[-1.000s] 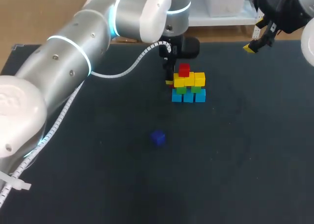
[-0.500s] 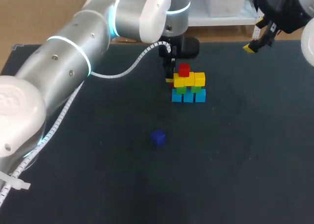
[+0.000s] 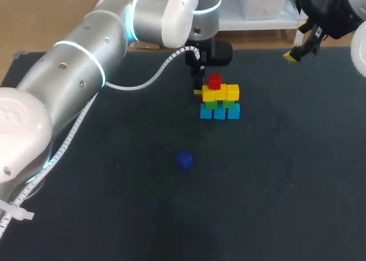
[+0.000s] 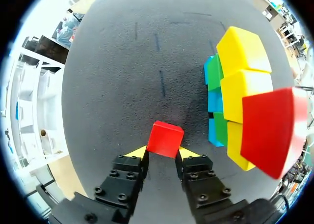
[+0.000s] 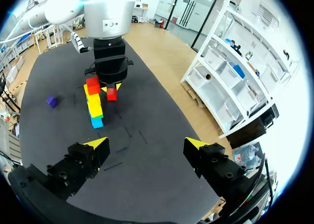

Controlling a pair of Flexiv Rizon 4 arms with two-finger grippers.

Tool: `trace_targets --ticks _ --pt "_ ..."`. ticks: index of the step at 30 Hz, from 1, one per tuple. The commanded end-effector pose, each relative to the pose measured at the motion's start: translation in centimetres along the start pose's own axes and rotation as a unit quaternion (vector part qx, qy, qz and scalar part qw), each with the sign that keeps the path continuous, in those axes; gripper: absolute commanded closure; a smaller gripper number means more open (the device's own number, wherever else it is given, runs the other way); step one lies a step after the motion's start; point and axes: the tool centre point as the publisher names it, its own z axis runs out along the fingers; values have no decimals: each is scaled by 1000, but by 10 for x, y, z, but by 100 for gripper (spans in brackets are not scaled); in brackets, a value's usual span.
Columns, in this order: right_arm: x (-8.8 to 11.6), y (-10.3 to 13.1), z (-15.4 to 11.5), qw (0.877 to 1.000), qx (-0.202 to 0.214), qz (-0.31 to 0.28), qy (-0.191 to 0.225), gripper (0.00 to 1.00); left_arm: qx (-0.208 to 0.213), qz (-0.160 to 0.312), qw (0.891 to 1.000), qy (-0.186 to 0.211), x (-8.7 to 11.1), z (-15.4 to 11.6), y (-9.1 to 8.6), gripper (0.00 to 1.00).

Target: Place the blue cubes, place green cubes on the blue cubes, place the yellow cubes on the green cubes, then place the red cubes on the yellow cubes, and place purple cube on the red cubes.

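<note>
The stack stands mid-table: three blue cubes (image 3: 219, 113) in a row, green cubes (image 3: 210, 105) on them, three yellow cubes (image 3: 221, 93) above, and one red cube (image 3: 215, 81) on top. My left gripper (image 3: 198, 91) hangs just left of the stack, down near the table top. In the left wrist view that gripper (image 4: 163, 153) is shut on a second red cube (image 4: 165, 139), with the stack's yellow cubes (image 4: 243, 49) and top red cube (image 4: 270, 130) close beside it. The purple cube (image 3: 183, 160) lies alone nearer the front. My right gripper (image 3: 297, 52) is open and empty at the far right.
The dark table (image 3: 286, 175) stretches wide around the stack. My left arm (image 3: 86, 60) spans the table's left half from the near left corner. In the right wrist view the purple cube (image 5: 51, 101) lies well off from the stack (image 5: 93, 101).
The left fingers have closed in on the red cube and the gripper has stayed at the same height beside the stack. The right arm has not moved.
</note>
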Motion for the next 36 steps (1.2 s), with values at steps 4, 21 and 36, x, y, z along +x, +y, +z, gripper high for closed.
trace_targets --ticks 4,21,36 --pt "0 1 -1 1000 1 0 0 0 59 -16 998 0 0 -7 11 100" --pt "0 1 -1 1000 1 0 0 0 25 -40 999 -11 9 -30 16 100" --pt "0 1 -1 1000 1 0 0 0 -37 -92 995 -5 34 -64 28 100"
